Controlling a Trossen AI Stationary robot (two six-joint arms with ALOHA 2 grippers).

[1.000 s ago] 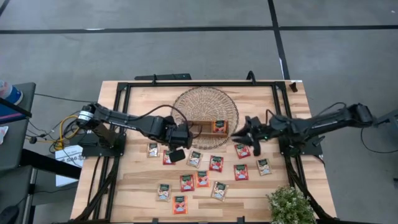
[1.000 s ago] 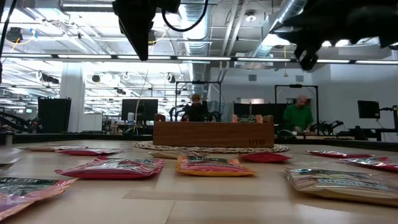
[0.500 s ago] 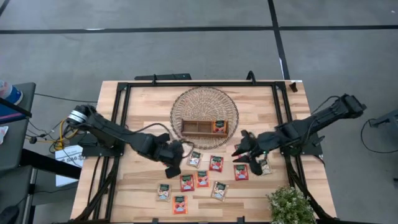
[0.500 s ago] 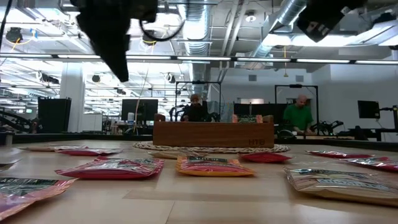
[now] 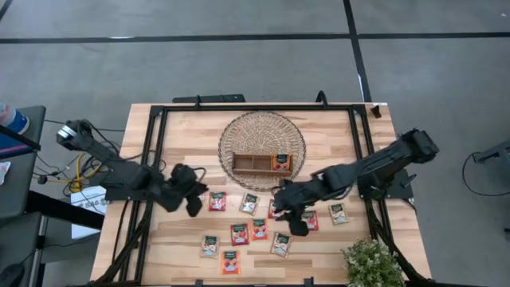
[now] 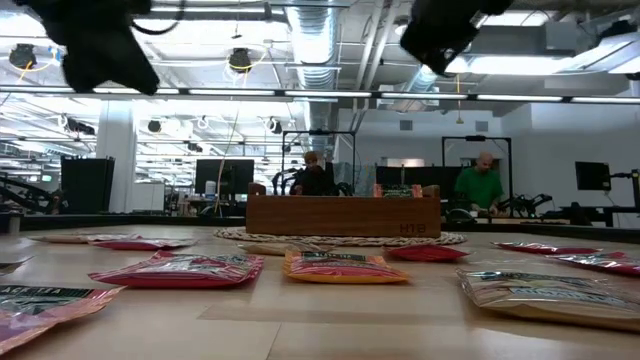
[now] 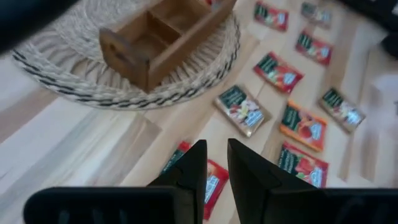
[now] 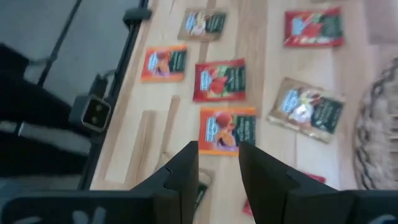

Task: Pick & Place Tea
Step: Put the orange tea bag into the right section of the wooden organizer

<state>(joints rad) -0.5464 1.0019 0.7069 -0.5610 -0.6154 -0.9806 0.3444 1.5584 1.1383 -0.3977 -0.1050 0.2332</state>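
Light-wood table [image 5: 179,127] w/ black frame, seen from above; 12 o'clock = far edge. Round wicker basket [image 5: 263,127] at 12 o'clock of table centre, brown 3-compartment tray [image 5: 251,163] sitting on its near half. One orange sachet [image 5: 280,162] in tray's 3 o'clock compartment; other two compartments look bare.

Rest of tea sachets [image 5: 240,233] lying flat on table in loose field from centre toward 6 o'clock: red, orange, pale w/ dark-green tops. None held.

Left gripper [image 7: 216,148] hovering above table at 9 o'clock edge of field, just beside a red sachet [image 5: 217,201]. Jaws a narrow gap apart, nothing between.

Right gripper [image 8: 217,148] hovering over the 3 o'clock part of field. Orange sachet [image 8: 227,130] visible past the fingers in wrist view. Jaws apart, nothing between. No contact w/ any sachet that can be made out.

Potted plant [image 5: 370,263] at table's 5 o'clock corner.

Low view: open workshop hall beyond table, ceiling ducts, strip lights, two persons at benches far back.
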